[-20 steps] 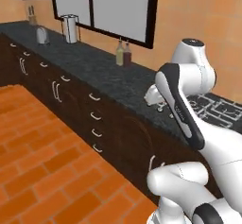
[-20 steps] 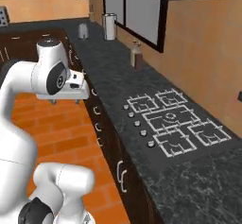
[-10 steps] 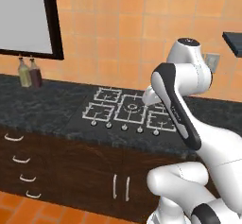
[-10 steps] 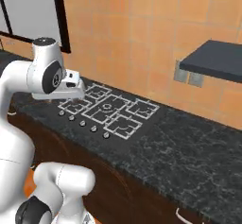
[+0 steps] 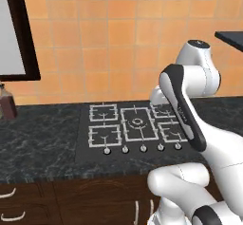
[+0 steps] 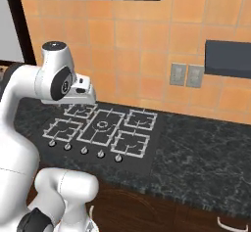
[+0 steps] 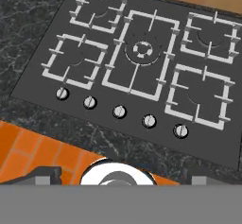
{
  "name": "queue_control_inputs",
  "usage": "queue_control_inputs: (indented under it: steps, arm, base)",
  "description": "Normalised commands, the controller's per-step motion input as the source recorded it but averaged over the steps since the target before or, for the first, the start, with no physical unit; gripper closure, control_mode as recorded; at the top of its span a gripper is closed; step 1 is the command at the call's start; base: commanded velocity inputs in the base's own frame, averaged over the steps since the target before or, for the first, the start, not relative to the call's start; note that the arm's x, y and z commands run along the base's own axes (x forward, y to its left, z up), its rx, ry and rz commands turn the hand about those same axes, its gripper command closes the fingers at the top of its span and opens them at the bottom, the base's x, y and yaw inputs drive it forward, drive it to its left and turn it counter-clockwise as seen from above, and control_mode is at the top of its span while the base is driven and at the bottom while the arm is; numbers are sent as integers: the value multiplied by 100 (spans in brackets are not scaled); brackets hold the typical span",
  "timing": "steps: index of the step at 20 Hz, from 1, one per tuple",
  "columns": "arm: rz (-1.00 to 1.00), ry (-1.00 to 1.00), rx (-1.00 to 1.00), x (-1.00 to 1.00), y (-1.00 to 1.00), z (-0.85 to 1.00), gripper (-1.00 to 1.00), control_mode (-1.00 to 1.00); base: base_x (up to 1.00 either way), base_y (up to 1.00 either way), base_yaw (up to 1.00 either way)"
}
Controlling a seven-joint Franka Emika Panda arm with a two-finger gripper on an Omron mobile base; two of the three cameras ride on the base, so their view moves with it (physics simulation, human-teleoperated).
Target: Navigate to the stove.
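We face stove (image 7: 142, 62), dead ahead beyond fingers, knobs (image 7: 119, 111) nearest. Finger spread: cannot tell. Risk we judge: base creeping further bumps cabinets under counter (image 6: 206, 152).

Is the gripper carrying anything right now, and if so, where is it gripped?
Nothing shows in the grip. In the hand view, the space ahead of the hand looks straight down on the stove, with no object between; whether the fingers are open or shut cannot be told.

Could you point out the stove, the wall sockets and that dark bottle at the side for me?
stove (image 7: 142, 50), hand view: on the centre burner.
wall sockets (image 6: 188, 75), right base view: between the two grey plates on the tiles.
dark bottle (image 5: 6, 106), left base view: on its body, at the left edge.
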Motion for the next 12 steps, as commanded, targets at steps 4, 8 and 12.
queue_control_inputs:
  steps: [4, 8, 12]
  arm:
    - [0, 0, 0, 0, 0, 0, -100, 100]
    - [0, 0, 0, 0, 0, 0, -100, 100]
    - [0, 0, 0, 0, 0, 0, -100, 100]
  base:
    - [93, 22, -15]
    - [89, 0, -5]
    - [89, 0, -8]
